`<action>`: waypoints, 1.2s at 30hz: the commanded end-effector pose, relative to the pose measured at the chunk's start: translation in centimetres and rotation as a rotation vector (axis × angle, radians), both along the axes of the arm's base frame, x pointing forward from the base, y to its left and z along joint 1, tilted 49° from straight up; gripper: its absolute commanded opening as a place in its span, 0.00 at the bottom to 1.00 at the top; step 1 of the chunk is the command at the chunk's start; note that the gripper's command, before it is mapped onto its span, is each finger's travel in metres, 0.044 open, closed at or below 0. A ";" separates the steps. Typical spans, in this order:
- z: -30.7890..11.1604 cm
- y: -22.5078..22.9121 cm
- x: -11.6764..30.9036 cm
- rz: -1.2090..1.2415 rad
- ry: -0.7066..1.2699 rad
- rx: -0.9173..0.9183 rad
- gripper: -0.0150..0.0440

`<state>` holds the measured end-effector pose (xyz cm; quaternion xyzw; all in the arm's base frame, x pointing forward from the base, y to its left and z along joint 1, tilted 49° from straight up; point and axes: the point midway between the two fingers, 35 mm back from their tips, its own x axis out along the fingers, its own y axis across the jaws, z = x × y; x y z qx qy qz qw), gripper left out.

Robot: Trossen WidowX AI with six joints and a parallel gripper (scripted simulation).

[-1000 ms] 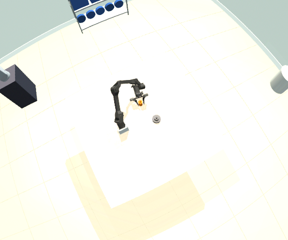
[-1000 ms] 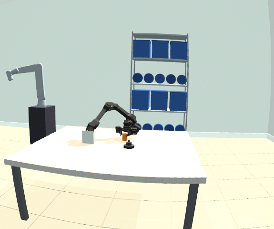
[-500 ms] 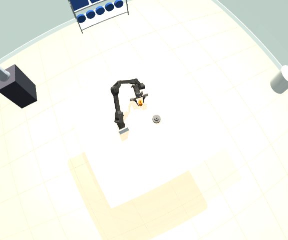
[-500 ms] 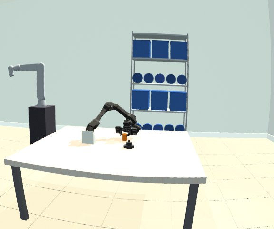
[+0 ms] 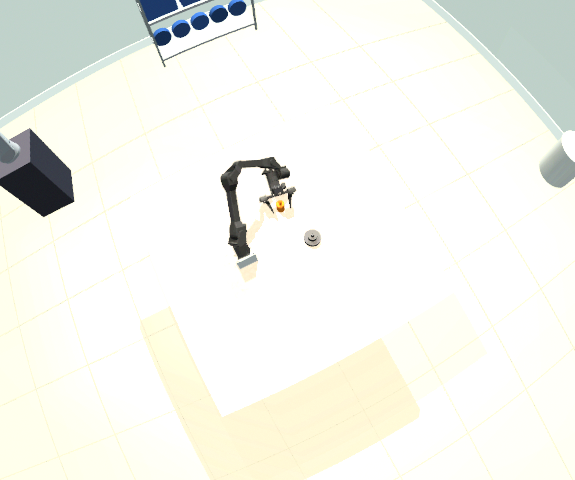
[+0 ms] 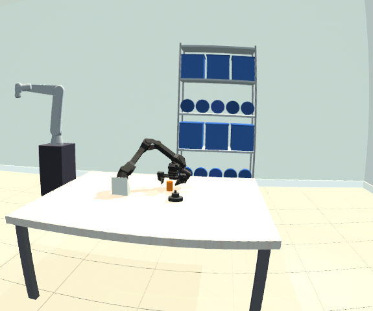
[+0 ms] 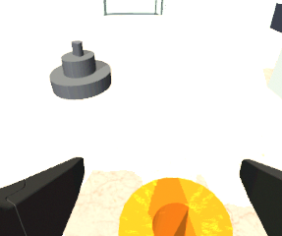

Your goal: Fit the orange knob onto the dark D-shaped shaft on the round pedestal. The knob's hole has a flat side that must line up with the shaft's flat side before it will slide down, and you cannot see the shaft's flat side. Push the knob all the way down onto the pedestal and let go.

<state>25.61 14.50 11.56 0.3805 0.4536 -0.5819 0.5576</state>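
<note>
The orange knob stands upright on the table, with its hole facing up; the wrist view cuts off its lower part. My gripper is open wide, one finger on each side of the knob, with gaps between. The round dark pedestal stands apart from the knob, toward the front right in the exterior view. Its bare shaft points up. The shaft's flat side cannot be made out.
The arm's light grey base block stands left of the knob and pedestal on the white table. A shelf rack with blue bins and a grey robot arm on a dark stand are in the background.
</note>
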 end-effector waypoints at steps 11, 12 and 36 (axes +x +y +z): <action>5.2 -6.0 0.6 0.036 -0.025 0.002 1.00; 5.2 -6.0 0.6 0.036 -0.025 0.002 1.00; 6.7 -7.3 0.9 -0.130 0.030 1.139 1.00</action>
